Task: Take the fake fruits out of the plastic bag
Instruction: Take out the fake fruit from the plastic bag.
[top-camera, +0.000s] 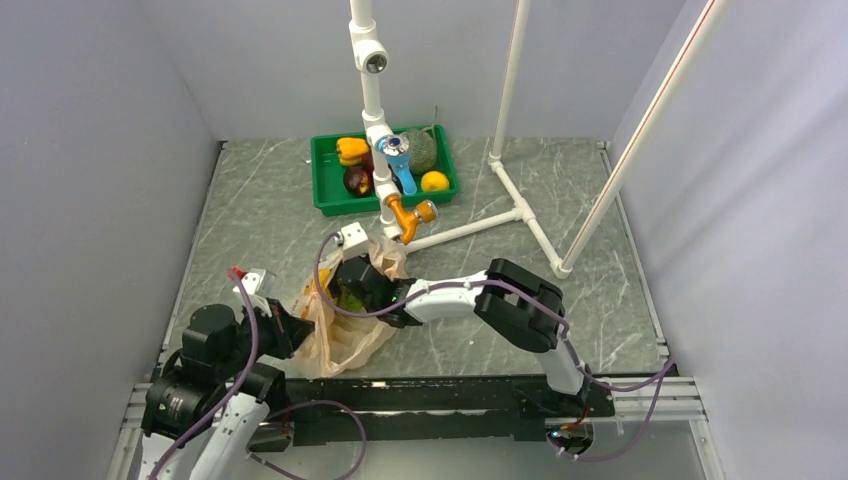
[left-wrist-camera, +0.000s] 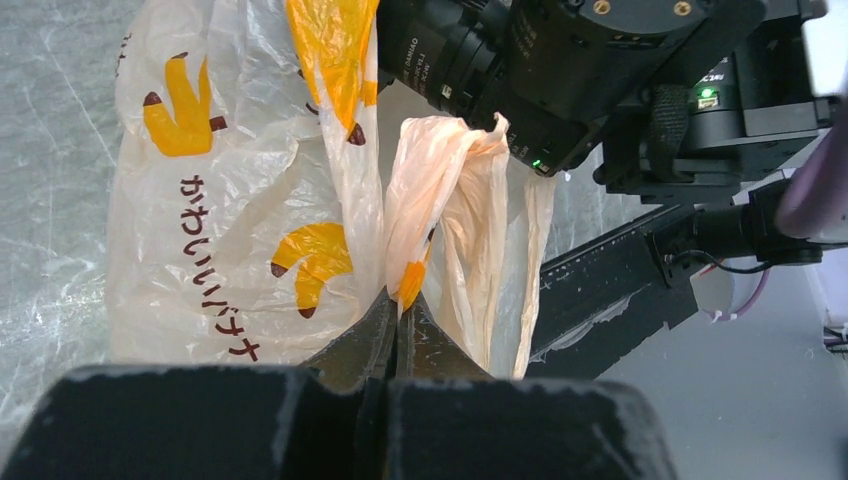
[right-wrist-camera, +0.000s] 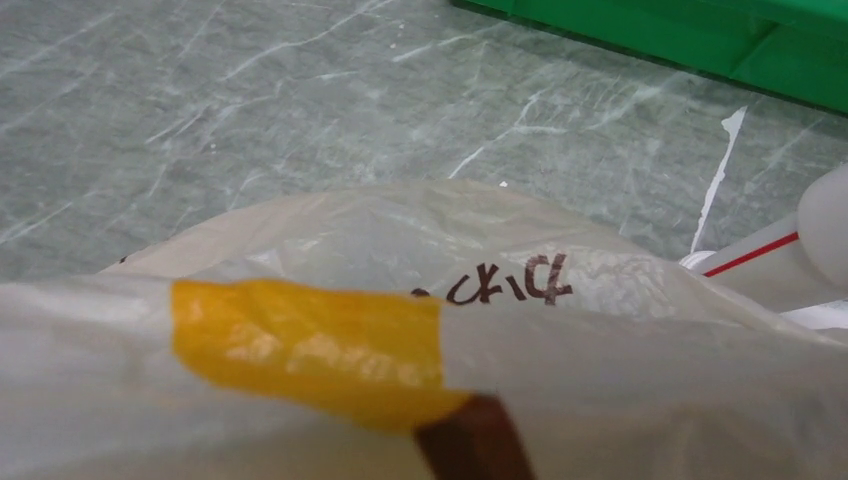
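The plastic bag (top-camera: 345, 335) lies crumpled on the table between my arms, peach-beige with yellow banana prints. My left gripper (top-camera: 295, 325) is shut on a fold of the plastic bag (left-wrist-camera: 230, 200) near its handle loop; in the left wrist view the left gripper (left-wrist-camera: 400, 305) pinches the film with its jaws together. My right gripper (top-camera: 358, 283) reaches into the bag's mouth. Something yellow-green (top-camera: 350, 298) shows there under it. In the right wrist view the bag's film (right-wrist-camera: 500, 400) covers the fingers. A dark maroon fruit (top-camera: 357, 180) lies in the green tray (top-camera: 325, 185).
The tray at the back also holds a yellow-orange pepper (top-camera: 351, 150), a netted melon (top-camera: 420, 150) and a round yellow fruit (top-camera: 434, 181). A white pipe frame (top-camera: 520, 205) with orange and blue fittings stands behind the bag. Walls enclose the table.
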